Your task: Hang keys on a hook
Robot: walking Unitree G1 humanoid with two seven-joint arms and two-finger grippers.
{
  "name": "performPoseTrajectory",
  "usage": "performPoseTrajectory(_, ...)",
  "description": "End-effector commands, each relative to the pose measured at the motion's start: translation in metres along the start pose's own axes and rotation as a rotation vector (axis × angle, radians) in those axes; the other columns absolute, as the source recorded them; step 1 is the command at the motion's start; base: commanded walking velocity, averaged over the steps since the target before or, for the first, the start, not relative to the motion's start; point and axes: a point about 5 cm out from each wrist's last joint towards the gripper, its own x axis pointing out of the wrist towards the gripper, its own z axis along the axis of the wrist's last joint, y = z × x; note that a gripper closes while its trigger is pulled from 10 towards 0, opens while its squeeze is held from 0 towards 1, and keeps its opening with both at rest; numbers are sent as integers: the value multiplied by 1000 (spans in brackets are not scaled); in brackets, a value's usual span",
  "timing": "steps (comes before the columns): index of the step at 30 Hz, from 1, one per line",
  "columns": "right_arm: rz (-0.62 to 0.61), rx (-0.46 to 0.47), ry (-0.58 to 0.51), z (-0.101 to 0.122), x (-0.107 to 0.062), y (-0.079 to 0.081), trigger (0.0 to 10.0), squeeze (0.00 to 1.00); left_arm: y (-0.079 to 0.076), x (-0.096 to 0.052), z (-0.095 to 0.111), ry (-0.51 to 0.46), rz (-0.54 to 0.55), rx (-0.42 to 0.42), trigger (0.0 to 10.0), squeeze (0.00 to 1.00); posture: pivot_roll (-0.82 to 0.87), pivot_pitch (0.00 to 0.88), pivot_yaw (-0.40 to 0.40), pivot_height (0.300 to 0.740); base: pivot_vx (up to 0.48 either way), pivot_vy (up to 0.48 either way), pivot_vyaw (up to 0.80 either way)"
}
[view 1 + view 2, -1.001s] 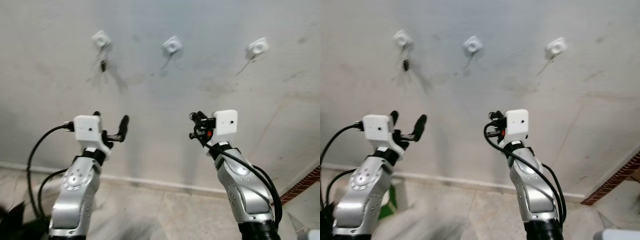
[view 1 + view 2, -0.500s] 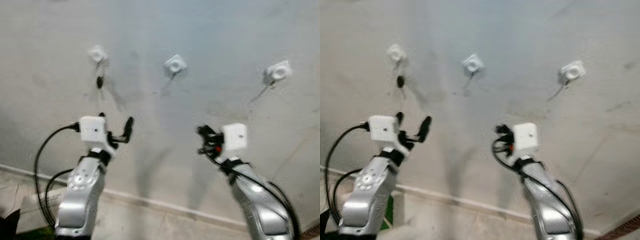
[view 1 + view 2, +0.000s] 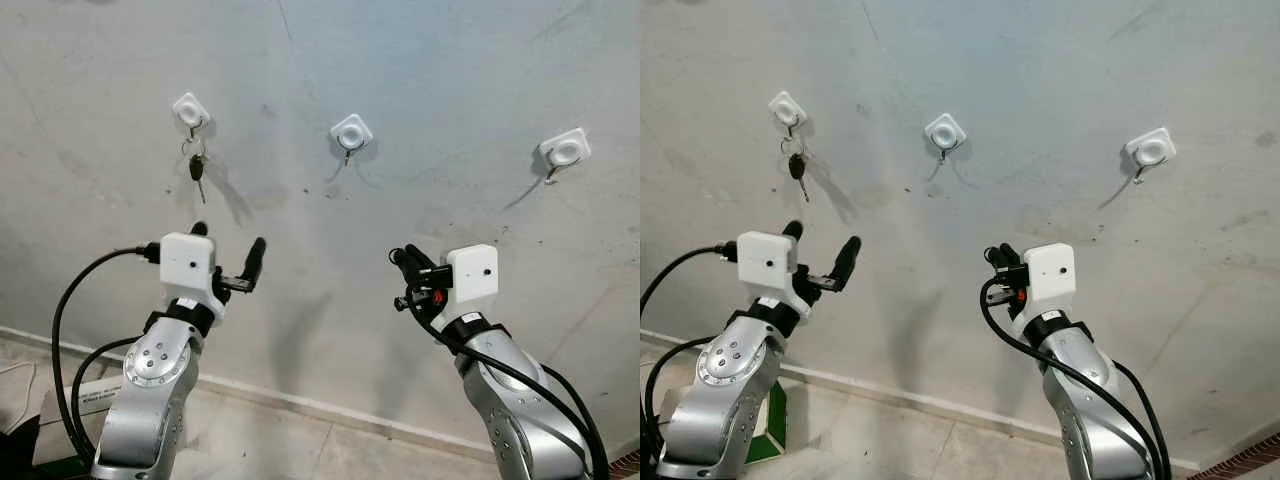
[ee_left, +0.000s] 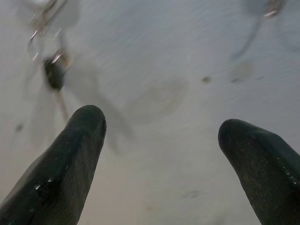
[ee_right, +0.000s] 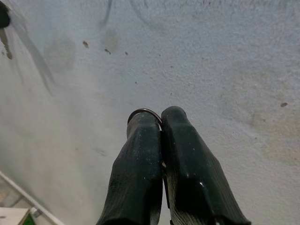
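Three white hooks are fixed in a row on the grey wall. A bunch of keys (image 3: 196, 166) hangs from the left hook (image 3: 189, 110). The middle hook (image 3: 351, 131) and the right hook (image 3: 564, 150) are bare. My left gripper (image 3: 227, 244) is open below the hung keys and apart from them; these keys (image 4: 54, 74) show blurred beyond its fingers (image 4: 70, 154). My right gripper (image 3: 404, 261) is held up below and between the middle and right hooks, short of the wall. It is shut, and a thin metal key ring (image 5: 146, 111) peeks out at its fingertips; any keys on it are hidden.
A pale skirting (image 3: 300, 402) runs along the foot of the wall above a tiled floor. A green and white box (image 3: 764, 430) sits on the floor at the lower left. Red brickwork (image 3: 1240, 464) shows at the lower right corner.
The camera has shifted and the blur has cleared, so the hooks sit lower and further apart in the picture. Both arms keep their raised poses; the keys stay on the left hook.
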Motion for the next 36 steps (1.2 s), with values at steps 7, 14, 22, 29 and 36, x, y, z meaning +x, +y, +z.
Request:
performPoseTrajectory(7,119,58,-97,30,26,21,10000,0,-11,-3,6,-18,-96,28,10000,0,41,0,50,740,0,0,0)
performPoseTrajectory(14,168,101,-162,50,48,31,10000,0,-16,-2,7,-7,-136,21,10000,0,61,0,45,740,0,0,0)
performPoseTrajectory(22,210,155,-184,57,61,38,10000,0,-19,-3,3,15,-171,-2,10000,0,68,0,38,740,0,0,0)
performPoseTrajectory(29,240,181,-238,70,82,49,10000,0,-22,-3,3,18,-184,6,10000,0,90,0,31,740,0,0,0)
performPoseTrajectory(36,253,193,-258,74,95,56,10000,0,-21,-4,3,20,-179,10,10000,0,104,0,23,740,0,0,0)
